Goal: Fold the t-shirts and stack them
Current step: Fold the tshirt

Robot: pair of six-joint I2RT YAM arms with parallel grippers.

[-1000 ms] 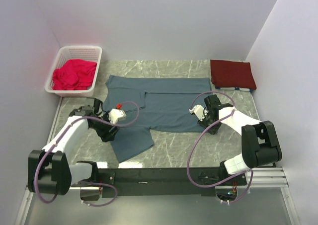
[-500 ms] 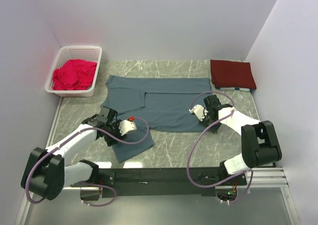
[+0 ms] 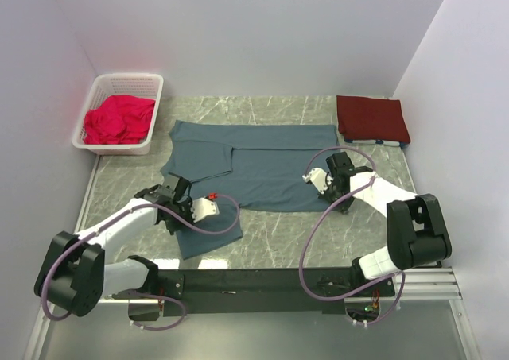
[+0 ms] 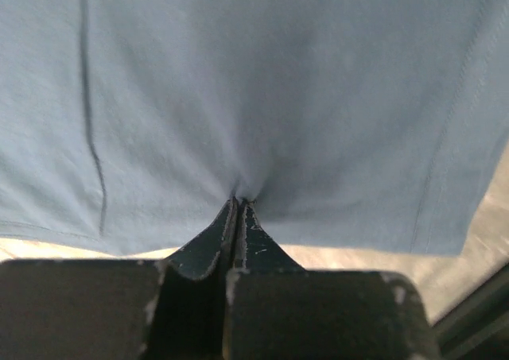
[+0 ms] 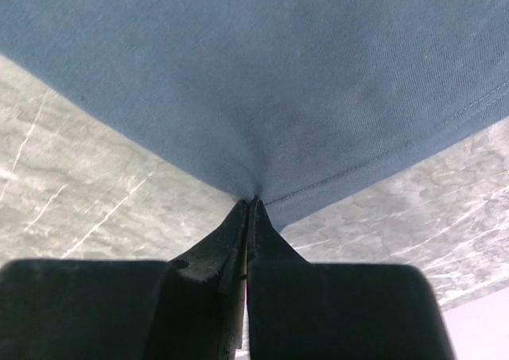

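The slate blue-grey t-shirt (image 3: 270, 165) lies spread flat on the marble table, with one part hanging down toward the near edge at the left. My left gripper (image 3: 181, 219) is shut on that lower part, pinching cloth (image 4: 262, 98) just inside its edge, and the fabric puckers at the tips (image 4: 241, 199). My right gripper (image 3: 332, 191) is shut on the shirt's right hem (image 5: 358, 169), the cloth drawn to a point at the tips (image 5: 252, 199). A dark maroon t-shirt (image 3: 372, 119) lies folded at the far right corner.
A white basket (image 3: 131, 77) holding crumpled red cloth (image 3: 118, 119) stands at the far left. Walls close in on the left, back and right. Grey marble table (image 3: 278, 233) shows between the shirt and the arm bases.
The left gripper moved toward the near edge along the shirt's lower-left part and shut on the cloth. The right gripper stayed in place and shut on the hem.
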